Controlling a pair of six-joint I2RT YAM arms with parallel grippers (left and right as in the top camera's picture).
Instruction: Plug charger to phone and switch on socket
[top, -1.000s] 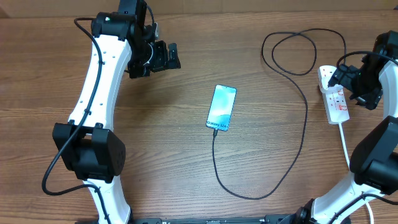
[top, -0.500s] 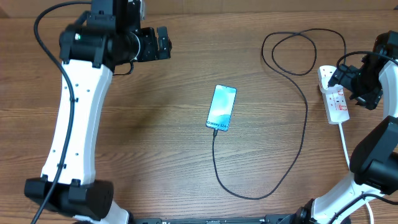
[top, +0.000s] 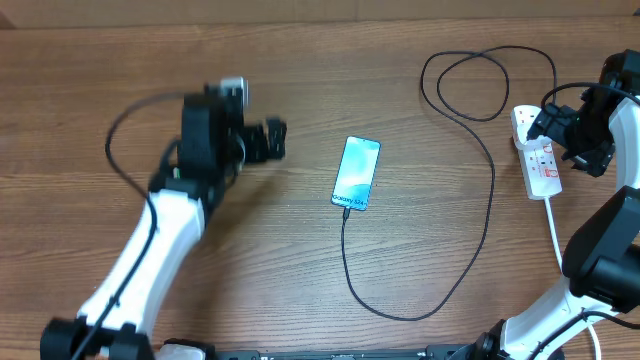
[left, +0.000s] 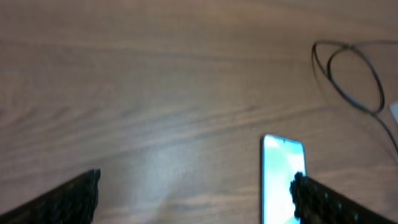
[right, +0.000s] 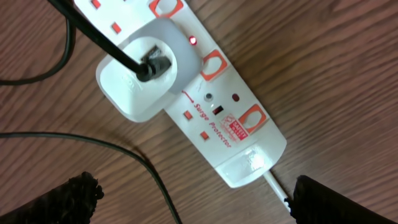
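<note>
The phone (top: 357, 173) lies flat near the middle of the table (top: 280, 270), its light-blue screen lit and facing up, with small dark lettering along its near short edge. The charger (top: 492, 190), a thin black cable, meets that near edge, sweeps in a wide curve toward the front of the table, climbs the right side, coils in loose loops at the far right and ends at the socket (top: 541, 160). The socket is a white strip with red switch markings lying at the right edge of the table, a thick white cord (top: 555, 232) leaving its near end. In the right wrist view the black cable enters a white plug block (right: 146, 71) seated in the strip, and a small red light (right: 193, 40) glows just beside it. The left jaws stand wide apart with nothing between them, hovering over bare wood left of the phone; the left arm (top: 165, 225) shows blurred from above. The right jaws are also spread wide and hold nothing, poised above the socket's middle without touching it.
</note>
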